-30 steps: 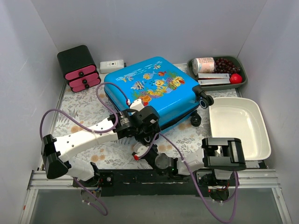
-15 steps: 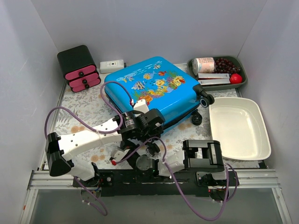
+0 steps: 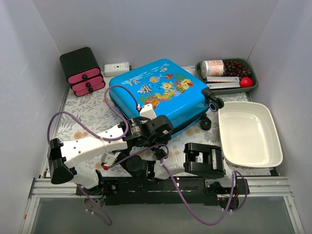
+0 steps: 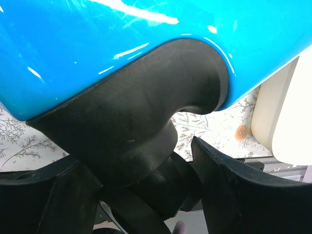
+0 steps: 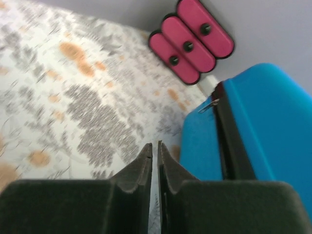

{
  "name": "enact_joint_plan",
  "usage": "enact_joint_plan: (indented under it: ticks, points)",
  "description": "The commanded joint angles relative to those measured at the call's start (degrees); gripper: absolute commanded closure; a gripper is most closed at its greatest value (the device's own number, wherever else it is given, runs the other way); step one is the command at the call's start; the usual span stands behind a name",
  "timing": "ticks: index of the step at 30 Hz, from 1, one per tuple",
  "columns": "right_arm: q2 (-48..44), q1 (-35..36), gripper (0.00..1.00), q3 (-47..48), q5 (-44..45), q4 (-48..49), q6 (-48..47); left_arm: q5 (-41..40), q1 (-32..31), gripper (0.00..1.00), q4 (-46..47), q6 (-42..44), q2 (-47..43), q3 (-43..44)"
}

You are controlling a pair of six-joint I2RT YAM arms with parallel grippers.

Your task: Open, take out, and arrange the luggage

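The luggage (image 3: 161, 92), a bright-blue fish-print suitcase, lies closed and flat in the middle of the table. Its black zipper trim and a metal zipper pull (image 5: 209, 103) show in the right wrist view. My left gripper (image 3: 158, 144) is at the suitcase's near corner. In the left wrist view my left gripper (image 4: 136, 156) stands open, one finger on each side of a black wheel (image 4: 180, 185) under the blue shell (image 4: 97, 48). My right gripper (image 5: 155, 144) is shut and empty, low over the mat left of the suitcase (image 5: 263, 126), and is hidden under the left arm in the top view (image 3: 107, 161).
A black box with pink drawers (image 3: 83, 73) stands back left, with a white device (image 3: 117, 67) beside it. A dark tray (image 3: 253, 83) holding a can, grapes and a red fruit is back right. A white dish (image 3: 273, 156) lies right of the suitcase.
My right arm has swung left along the near edge, carrying its shut gripper under the left arm. My left gripper has shifted slightly down-right at the suitcase corner. The suitcase has stayed put.
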Motion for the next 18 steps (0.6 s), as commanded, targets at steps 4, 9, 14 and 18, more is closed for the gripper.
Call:
enact_joint_plan:
  ticks: [4,9,14,18]
  points:
    - [-9.57,2.71,0.49,-5.15,-16.43,-20.39,13.93,-2.90,-3.25,1.00,17.87,-11.22,-7.17,3.75]
    - [-13.71,5.44,0.26,-10.86,-21.97,-24.52,18.07,-3.52,-3.16,1.00,17.97,-6.56,-8.33,3.56]
    - [-15.73,8.08,0.18,-16.23,-24.41,-28.48,20.71,-4.84,-3.16,1.00,14.37,-4.89,-7.53,4.54]
    - [-20.73,8.69,0.19,-22.12,-27.34,-28.93,24.74,-6.59,-3.25,1.00,13.57,-5.68,-9.81,1.99]
